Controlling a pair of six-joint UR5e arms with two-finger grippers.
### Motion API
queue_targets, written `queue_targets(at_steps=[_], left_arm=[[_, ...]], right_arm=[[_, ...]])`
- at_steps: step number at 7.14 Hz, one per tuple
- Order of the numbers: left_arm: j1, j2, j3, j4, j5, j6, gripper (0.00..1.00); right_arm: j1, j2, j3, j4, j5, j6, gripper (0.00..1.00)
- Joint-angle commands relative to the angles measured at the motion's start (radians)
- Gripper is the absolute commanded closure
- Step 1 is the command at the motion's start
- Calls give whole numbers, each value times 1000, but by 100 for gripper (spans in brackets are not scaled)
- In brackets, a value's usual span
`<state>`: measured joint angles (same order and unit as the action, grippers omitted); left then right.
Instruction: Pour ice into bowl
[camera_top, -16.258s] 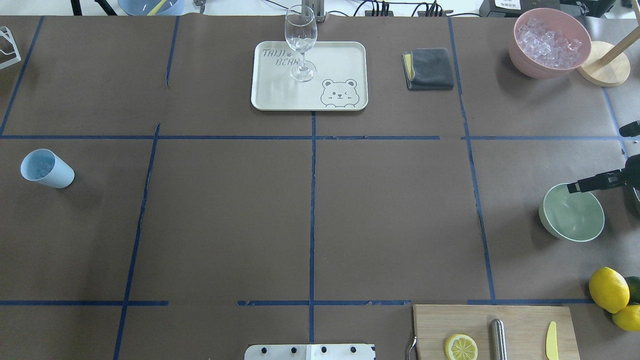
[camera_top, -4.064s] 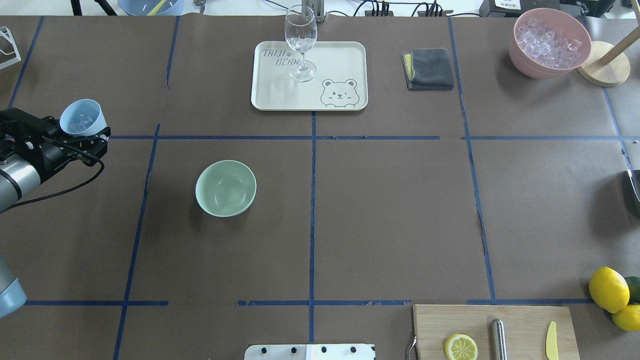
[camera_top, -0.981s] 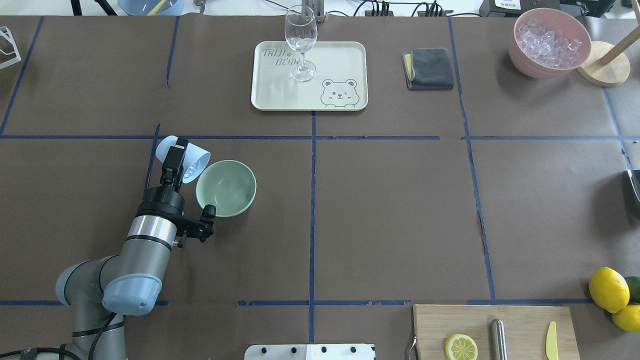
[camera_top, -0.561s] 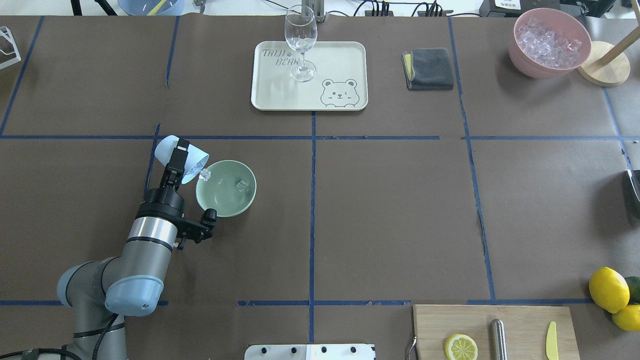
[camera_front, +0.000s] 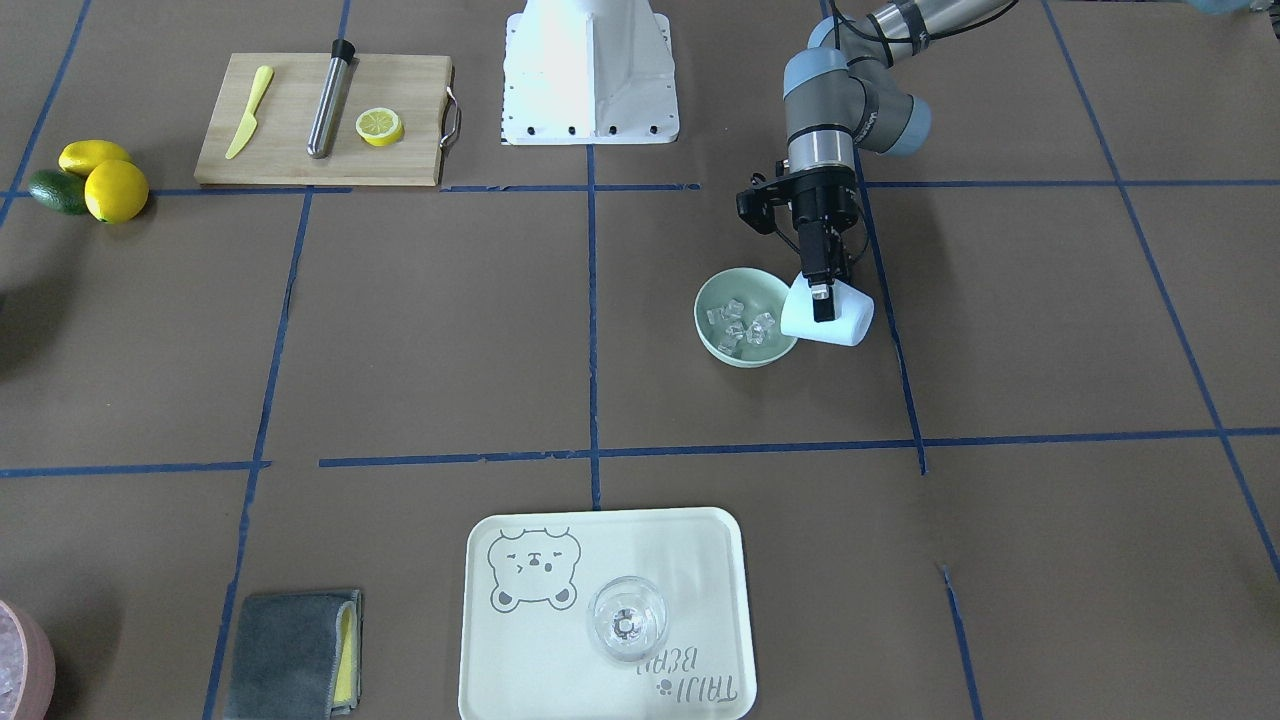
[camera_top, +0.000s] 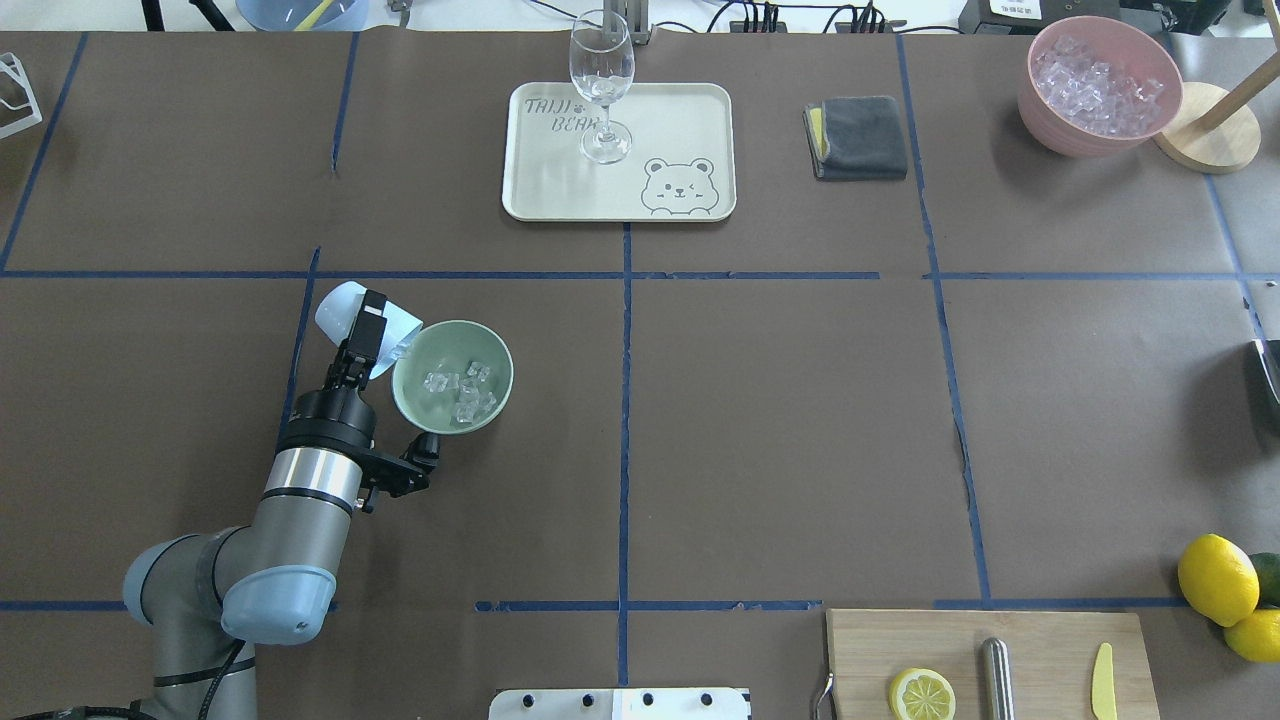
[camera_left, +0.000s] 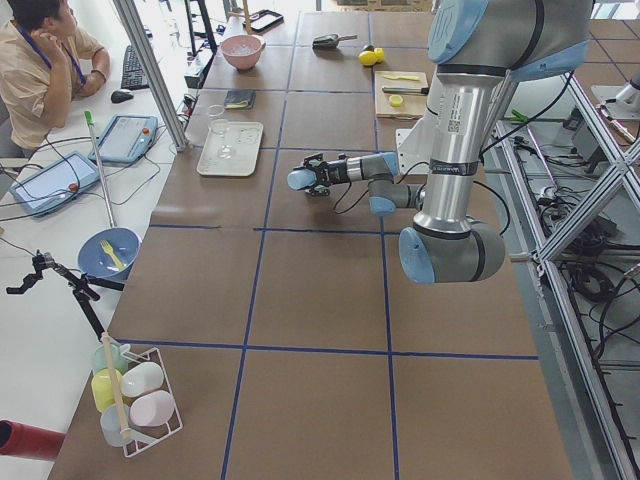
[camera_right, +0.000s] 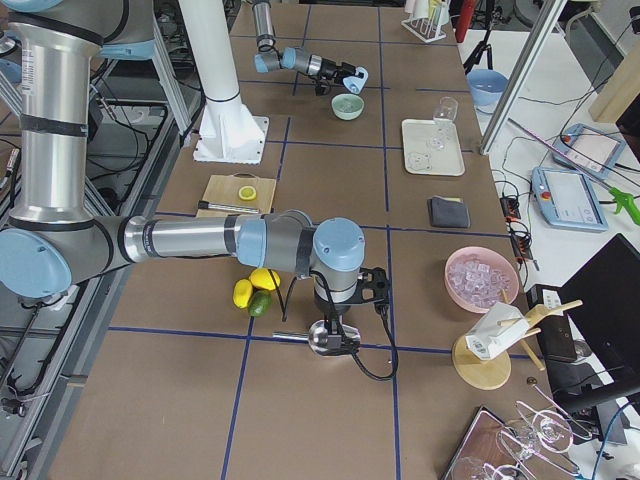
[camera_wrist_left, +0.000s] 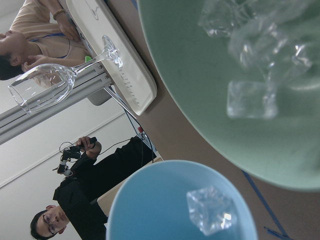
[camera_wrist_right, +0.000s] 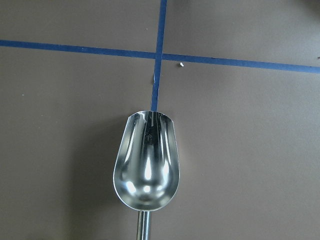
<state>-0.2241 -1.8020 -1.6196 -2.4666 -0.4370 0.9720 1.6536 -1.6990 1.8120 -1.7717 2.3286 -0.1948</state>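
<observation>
Now pinching the tilted cup (camera_top: 335, 305) in left gripper (camera_top: 368, 322), hanging its lip over the bowl (camera_top: 500, 400) rim, ice (camera_top: 460, 390) lying in bowl, one cube in cup, tray (camera_top: 520, 205) well apart, right gripper (camera_right: 340, 318) open and empty.

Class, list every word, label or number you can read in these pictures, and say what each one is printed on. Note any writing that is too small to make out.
"TAIJI BEAR", with a paw print between the words: printed on the tray, beside a bear drawing.
The sticker on the left arm: too small to read.
No other readable text.
</observation>
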Motion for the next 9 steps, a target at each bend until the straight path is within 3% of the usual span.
queue_targets(at_steps=[1, 4, 6, 9], left_arm=[[2, 0, 0, 0, 0, 1, 100], [3, -7, -26, -67, -2, -13, 99], [2, 6, -22, -304, -12, -24, 100], [-3, 29, -32, -399, -153, -298, 100]], right_arm=[[0, 1, 0, 0, 0, 0, 0], [0, 1, -2, 0, 0, 0, 0], [0, 1, -2, 0, 0, 0, 0], [0, 2, -2, 0, 2, 0, 0]])
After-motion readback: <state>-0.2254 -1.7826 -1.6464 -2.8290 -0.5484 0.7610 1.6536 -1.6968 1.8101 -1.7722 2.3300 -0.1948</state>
